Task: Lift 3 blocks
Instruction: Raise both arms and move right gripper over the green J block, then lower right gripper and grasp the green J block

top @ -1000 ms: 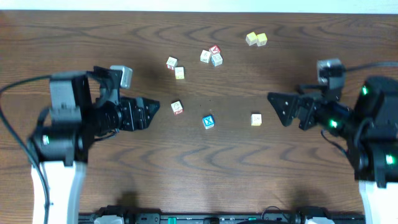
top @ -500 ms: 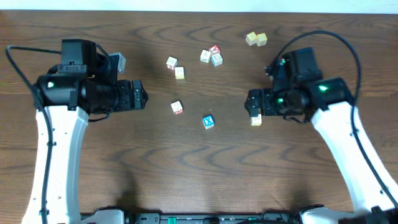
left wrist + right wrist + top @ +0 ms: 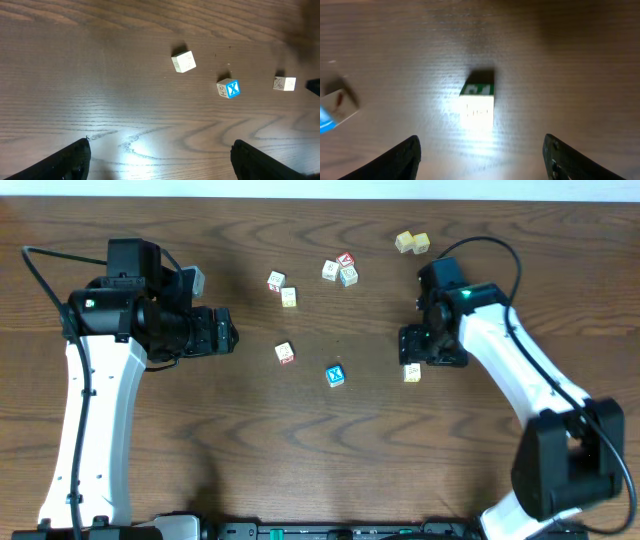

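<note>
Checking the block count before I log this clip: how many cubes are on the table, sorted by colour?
Blue cube with white X: 1
Red-topped cube: 1
Pale yellow cubes: 2
Lone cream cubes: 2
Grouped cream or white cubes: 4
Total: 10

- Your left gripper (image 3: 228, 335) points down at a slight tilt, its fingers spread wide (the tips show only at the wrist view's bottom corners).
- Your right gripper (image 3: 408, 350) points straight down from its bent arm (image 3: 510, 372), fingers apart.
</note>
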Motion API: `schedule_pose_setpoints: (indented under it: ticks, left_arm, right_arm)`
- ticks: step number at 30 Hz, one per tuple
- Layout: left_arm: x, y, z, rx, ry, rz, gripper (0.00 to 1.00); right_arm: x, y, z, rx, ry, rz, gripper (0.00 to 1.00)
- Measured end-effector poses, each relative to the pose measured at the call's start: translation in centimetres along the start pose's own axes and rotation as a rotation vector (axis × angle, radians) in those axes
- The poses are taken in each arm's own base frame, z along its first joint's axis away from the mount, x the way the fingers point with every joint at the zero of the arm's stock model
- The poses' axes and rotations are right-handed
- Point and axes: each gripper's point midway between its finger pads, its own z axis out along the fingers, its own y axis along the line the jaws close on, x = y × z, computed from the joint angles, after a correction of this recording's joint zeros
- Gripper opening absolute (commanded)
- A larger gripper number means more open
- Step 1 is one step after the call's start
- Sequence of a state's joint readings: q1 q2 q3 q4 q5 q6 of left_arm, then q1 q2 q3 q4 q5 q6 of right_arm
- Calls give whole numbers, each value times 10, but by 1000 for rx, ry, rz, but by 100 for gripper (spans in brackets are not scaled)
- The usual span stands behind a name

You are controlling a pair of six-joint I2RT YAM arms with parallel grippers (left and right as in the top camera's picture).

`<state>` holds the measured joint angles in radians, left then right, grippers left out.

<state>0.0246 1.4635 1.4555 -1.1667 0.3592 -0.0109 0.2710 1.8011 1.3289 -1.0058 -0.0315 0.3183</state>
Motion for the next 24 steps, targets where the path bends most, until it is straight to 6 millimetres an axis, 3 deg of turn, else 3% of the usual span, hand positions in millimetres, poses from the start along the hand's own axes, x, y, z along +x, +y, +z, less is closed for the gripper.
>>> schedule_pose_setpoints:
  ticks: [7,10,20,24]
  left_arm:
    - [0,0,0,0,0,0,90]
    - [0,0,0,0,0,0,90]
    - [0,0,0,0,0,0,90]
    - [0,0,0,0,0,0,90]
  right_arm:
    - [-3,-1,27,17,37,-3,66]
    - [-2,-2,38,26,61,-12,56]
    - [1,-3,59,38,103,-33,51]
    - [3,-4,64,41,119,-52,40]
